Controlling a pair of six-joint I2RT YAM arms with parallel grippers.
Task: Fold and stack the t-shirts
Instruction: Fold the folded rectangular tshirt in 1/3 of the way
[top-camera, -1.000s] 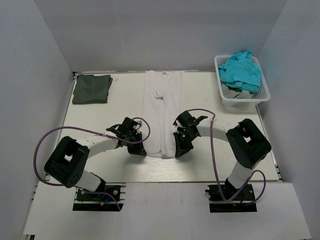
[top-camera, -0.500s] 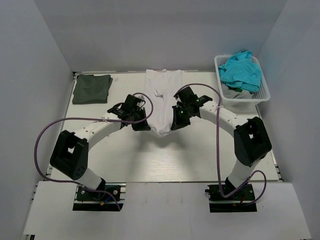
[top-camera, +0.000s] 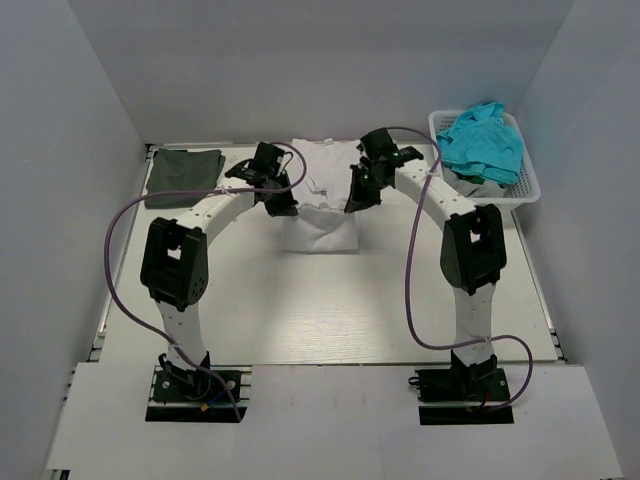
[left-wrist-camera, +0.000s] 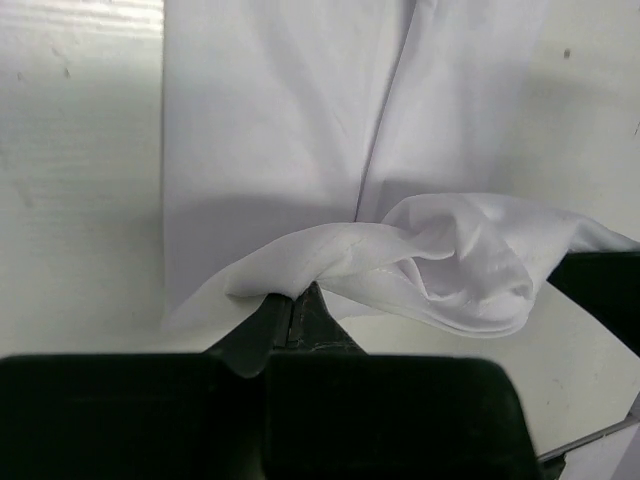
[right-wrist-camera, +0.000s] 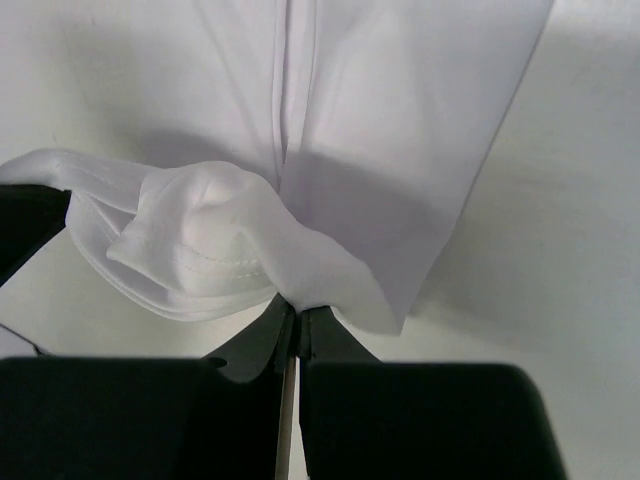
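Soft white cloth t-shirt (top-camera: 320, 222), hem clamped by left gripper (top-camera: 282, 206) and right gripper (top-camera: 355, 201), underlayer hidden; right of them, white slatted basket (top-camera: 495, 200) holding crumpled teal cloth (top-camera: 485, 142).

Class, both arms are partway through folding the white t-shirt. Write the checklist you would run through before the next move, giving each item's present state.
1. Left arm's fingers shut on the hem of the white cloth t-shirt: ok.
2. Right arm's fingers shut on the same hem: ok.
3. Hem stretched taut between both grips: not ok, it sags in a bunch.
4. Lower layer flat on the white table: ok.
5. Hem lined up with the collar: cannot tell, the arms hide it.
6. Dark olive-green folded t-shirt lying apart, at the far left: ok.
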